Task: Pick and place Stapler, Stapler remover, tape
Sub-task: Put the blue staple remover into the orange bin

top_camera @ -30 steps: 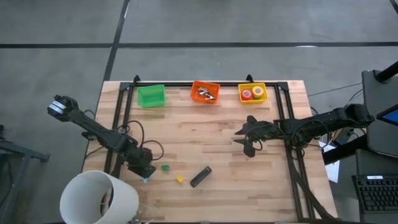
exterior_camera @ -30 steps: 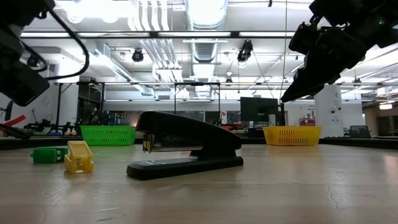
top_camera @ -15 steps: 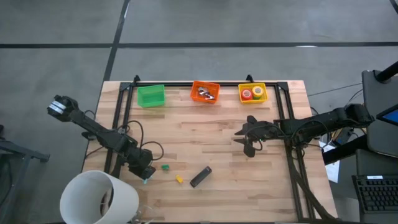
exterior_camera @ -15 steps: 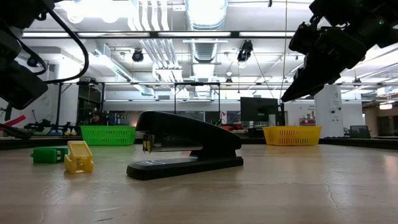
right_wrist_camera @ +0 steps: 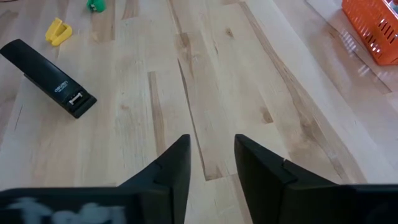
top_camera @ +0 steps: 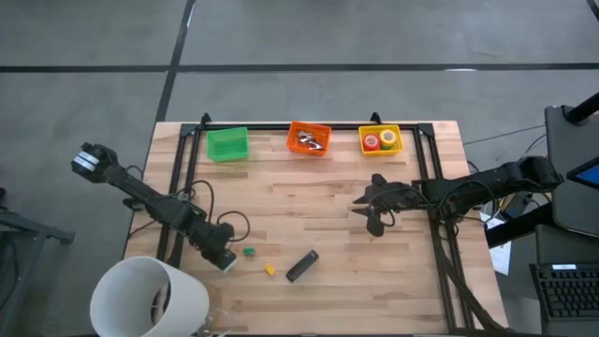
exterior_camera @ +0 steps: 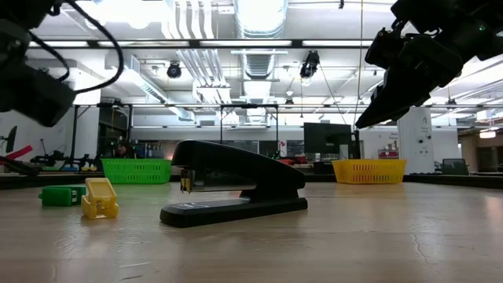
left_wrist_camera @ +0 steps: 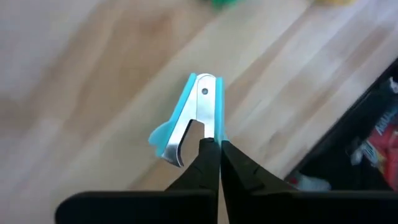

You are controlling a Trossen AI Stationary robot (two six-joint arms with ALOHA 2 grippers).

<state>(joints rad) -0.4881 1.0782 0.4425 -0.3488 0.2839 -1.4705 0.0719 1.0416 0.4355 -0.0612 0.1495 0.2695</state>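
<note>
My left gripper [top_camera: 225, 259] is near the table's front left, shut on a light-blue staple remover [left_wrist_camera: 194, 118] with metal claws. The black stapler [top_camera: 301, 266] lies flat on its base to the gripper's right, also seen in the low view [exterior_camera: 234, 190] and the right wrist view [right_wrist_camera: 51, 78]. Tape rolls [top_camera: 380, 140] lie in the yellow bin at the far edge. My right gripper [right_wrist_camera: 211, 158] hovers open over the table's right half [top_camera: 372, 212], with nothing between its fingers. My left gripper pinches the staple remover's metal side near its claw end [left_wrist_camera: 205, 132] between its two fingertips [left_wrist_camera: 210, 155]. The remover sticks out ahead of the fingers, hinge end [left_wrist_camera: 204, 82] farthest from them. Whether it still touches the table cannot be told.
A small green piece [top_camera: 248, 251] and a small yellow piece [top_camera: 270, 270] lie between my left gripper and the stapler. A green bin [top_camera: 227, 144], an orange bin [top_camera: 309, 139] and the yellow bin [top_camera: 395, 150] line the far edge. A white round shade [top_camera: 150, 298] overhangs the near left corner.
My left gripper has shifted slightly toward the table's right. The blue remover still shows at its tip in the high view.
</note>
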